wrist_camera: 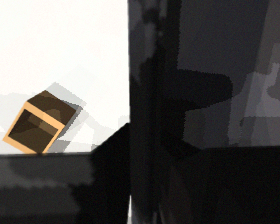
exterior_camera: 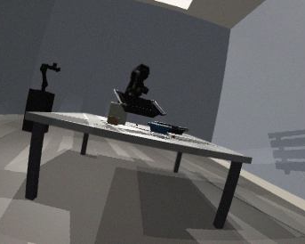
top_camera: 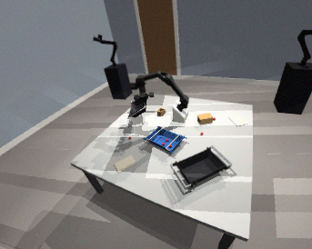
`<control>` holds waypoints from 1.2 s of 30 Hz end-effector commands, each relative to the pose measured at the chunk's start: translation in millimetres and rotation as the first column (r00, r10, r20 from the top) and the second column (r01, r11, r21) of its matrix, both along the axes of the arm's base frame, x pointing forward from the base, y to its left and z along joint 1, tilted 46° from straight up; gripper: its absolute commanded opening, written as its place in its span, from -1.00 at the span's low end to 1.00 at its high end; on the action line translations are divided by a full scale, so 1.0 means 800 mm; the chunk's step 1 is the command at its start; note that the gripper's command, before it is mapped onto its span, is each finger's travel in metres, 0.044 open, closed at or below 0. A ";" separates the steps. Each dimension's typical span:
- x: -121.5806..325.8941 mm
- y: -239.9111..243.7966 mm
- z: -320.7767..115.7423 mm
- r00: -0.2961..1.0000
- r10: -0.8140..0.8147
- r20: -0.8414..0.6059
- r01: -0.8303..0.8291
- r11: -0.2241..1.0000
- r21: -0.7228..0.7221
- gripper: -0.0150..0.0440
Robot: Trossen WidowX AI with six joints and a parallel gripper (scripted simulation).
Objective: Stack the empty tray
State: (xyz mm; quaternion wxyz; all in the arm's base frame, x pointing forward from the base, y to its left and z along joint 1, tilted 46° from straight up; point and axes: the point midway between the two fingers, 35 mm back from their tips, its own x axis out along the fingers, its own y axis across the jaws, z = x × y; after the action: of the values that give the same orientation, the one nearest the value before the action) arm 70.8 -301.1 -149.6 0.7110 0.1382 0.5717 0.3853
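Observation:
The blue loaded tray [top_camera: 162, 137] [exterior_camera: 160, 128] stands mid-table with small red blocks [top_camera: 166, 140] in it. Its two pale wire bars lie across its top. My gripper [top_camera: 140, 97] [exterior_camera: 134, 94] [wrist_camera: 138, 129] is shut on a black empty tray [top_camera: 136, 108] [exterior_camera: 141, 108]. That tray hangs in the air above the table, clearly tilted, behind and left of the blue tray in the top view. In the wrist view its dark wall fills the middle and right. The exact grip is hidden in the dark.
Another black tray [top_camera: 201, 167] with bars out stands at the front right. A brown hollow block [top_camera: 161, 112] [exterior_camera: 113, 120] [wrist_camera: 34, 125], a whitish upright box [top_camera: 177, 114] [exterior_camera: 118, 110], an orange block [top_camera: 205, 118], flat tan pieces [top_camera: 125, 163] [top_camera: 237, 121] and loose red blocks [top_camera: 201, 134] also lie around.

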 end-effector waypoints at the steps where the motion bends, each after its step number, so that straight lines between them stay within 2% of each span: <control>1: 0.028 -0.007 0.021 0.998 0.035 0.043 -0.034 0.999 -0.039 -0.49; 18: 0.130 0.020 0.087 0.969 0.180 0.168 -0.166 0.982 -0.095 -0.49; 36: 0.223 0.084 0.158 0.892 0.333 0.306 -0.301 0.942 -0.147 -0.49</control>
State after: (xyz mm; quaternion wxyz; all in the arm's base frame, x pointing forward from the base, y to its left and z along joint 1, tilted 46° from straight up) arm 238.2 -238.0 -36.2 0.7232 -0.0369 0.4912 0.4841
